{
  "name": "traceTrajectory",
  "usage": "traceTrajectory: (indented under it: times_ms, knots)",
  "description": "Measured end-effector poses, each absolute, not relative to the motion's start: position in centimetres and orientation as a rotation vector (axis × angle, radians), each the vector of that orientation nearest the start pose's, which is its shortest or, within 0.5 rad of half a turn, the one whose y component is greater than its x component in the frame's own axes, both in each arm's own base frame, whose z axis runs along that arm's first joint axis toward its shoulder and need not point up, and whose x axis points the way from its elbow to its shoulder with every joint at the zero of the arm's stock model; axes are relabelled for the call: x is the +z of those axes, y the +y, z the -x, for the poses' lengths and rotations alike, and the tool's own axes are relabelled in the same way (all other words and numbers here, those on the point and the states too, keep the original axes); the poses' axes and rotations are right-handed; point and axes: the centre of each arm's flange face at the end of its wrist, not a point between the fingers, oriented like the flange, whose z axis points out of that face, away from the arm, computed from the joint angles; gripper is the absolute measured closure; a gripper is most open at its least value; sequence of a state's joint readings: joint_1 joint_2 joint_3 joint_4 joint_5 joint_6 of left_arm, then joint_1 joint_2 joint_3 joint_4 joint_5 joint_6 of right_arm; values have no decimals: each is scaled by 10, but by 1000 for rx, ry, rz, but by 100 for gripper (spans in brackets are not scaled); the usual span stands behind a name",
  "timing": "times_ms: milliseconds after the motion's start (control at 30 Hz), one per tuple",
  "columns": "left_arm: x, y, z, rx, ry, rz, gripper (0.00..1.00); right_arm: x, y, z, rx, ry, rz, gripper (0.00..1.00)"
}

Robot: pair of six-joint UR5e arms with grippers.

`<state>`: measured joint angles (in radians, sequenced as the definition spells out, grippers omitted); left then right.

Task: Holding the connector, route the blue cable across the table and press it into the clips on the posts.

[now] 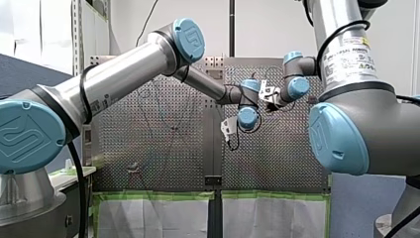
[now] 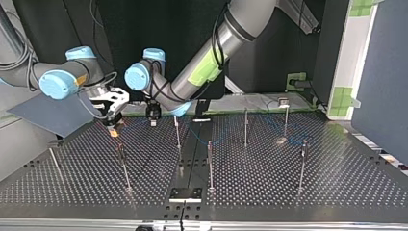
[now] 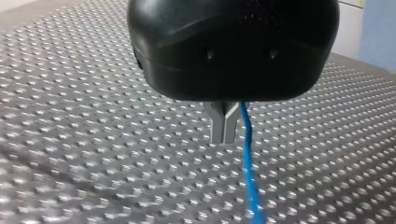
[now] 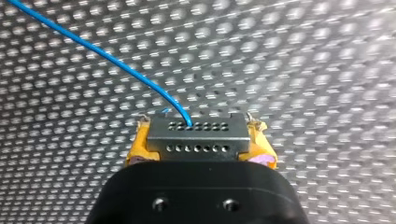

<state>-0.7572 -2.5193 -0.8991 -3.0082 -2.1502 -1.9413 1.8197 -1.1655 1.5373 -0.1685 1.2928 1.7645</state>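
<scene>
right wrist view: my right gripper is clenched, yellow pads on the connector, the blue cable leaving it

left wrist view: my left gripper is closed, cable alongside

top view alone shows the posts spread over the table

front view: cable too faint to place

i judge it thin, limp, light: best held by the rigid connector

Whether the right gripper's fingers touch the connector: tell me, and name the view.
Touching. The right wrist view shows the connector clamped in the right gripper, its yellow-padded fingers pressed against both ends with no gap.
</scene>
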Motion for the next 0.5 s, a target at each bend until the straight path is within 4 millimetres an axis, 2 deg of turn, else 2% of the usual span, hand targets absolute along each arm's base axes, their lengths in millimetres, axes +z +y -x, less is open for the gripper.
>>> traceTrajectory:
  times_ms: [300,500]
  knots:
    - [257,-596,-507,-360,1673,118,100,358,-542,-300,-2306,1705,2275,100]
    - [303,-593,-498,-388,1628,127,100,386,-535,-295,-2347,1697,2261,100]
